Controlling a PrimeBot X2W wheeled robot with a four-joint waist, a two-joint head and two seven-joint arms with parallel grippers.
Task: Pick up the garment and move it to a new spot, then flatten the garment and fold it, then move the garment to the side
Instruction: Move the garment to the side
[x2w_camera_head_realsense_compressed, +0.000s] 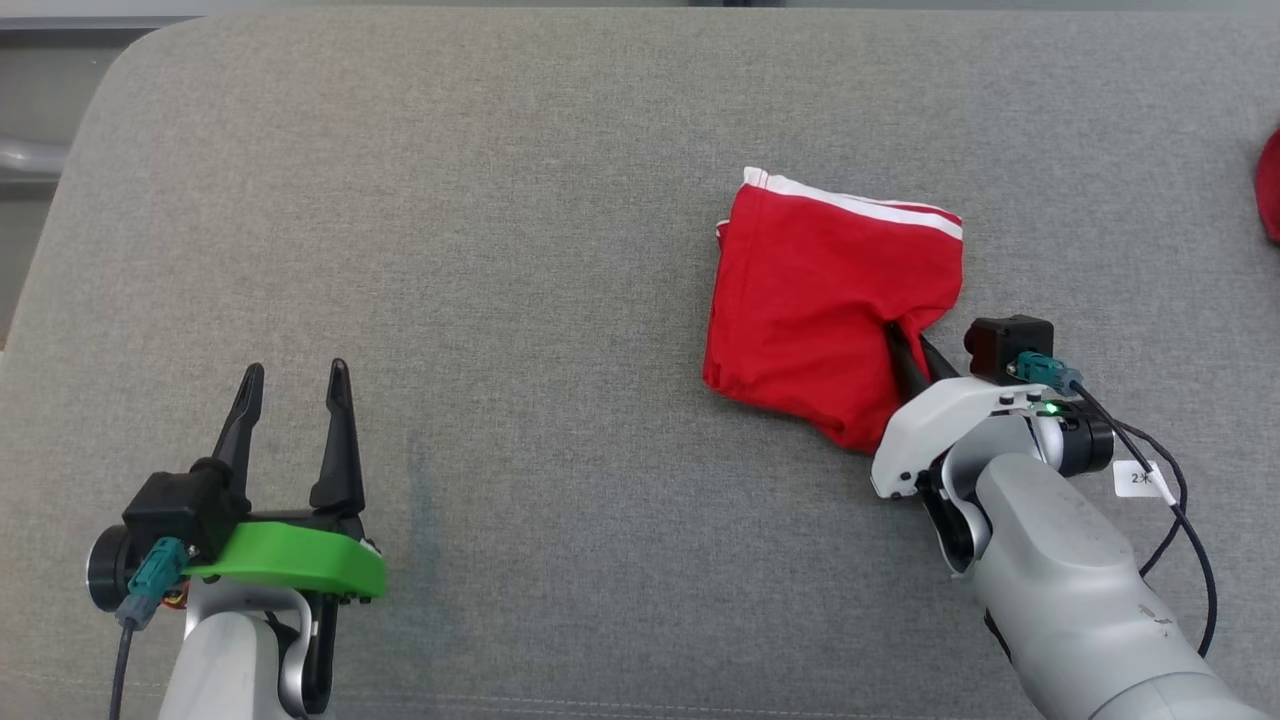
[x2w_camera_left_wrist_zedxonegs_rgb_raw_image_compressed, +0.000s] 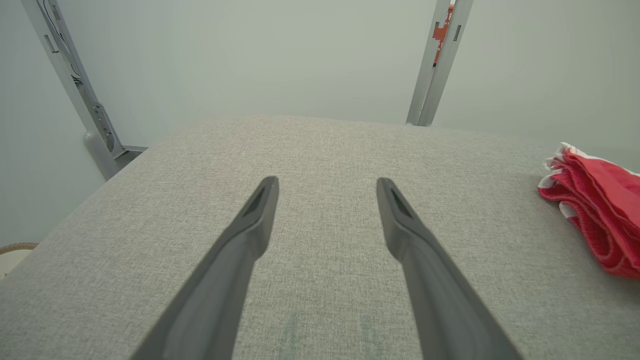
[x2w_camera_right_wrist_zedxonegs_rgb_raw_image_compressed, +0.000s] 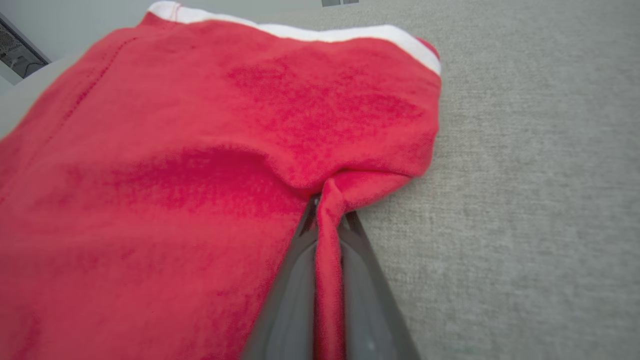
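Head view. My left pincer (x2w_camera_head_realsense_compressed: 297, 366) sits at the lower left over the gray cushion (x2w_camera_head_realsense_compressed: 560, 250), its 2 dark fingers spread wide with nothing between them. The garment (x2w_camera_head_realsense_compressed: 820, 290), red with a white band (x2w_camera_head_realsense_compressed: 860, 205) along its far edge, lies bunched on the cushion right of center, well apart from the left pincer. My right pincer (x2w_camera_head_realsense_compressed: 908, 345) reaches in at the garment's near right corner; the fingers sit close together and their tips are hidden in the cloth. A second red item (x2w_camera_head_realsense_compressed: 1270, 195) shows at the right edge, cut off by the frame.

Left wrist view. Both fingers stand apart above bare cushion. The garment's layered edge shows at the far right, not touching either finger. 2 metal posts (x2w_camera_left_wrist_zedxonegs_rgb_raw_image_compressed: 435, 65) rise behind the cushion.

Right wrist view. The 2 fingers are pressed together on a narrow ridge of red cloth that runs between them. The rest of the garment spreads up and to the left, with the white band at the top.
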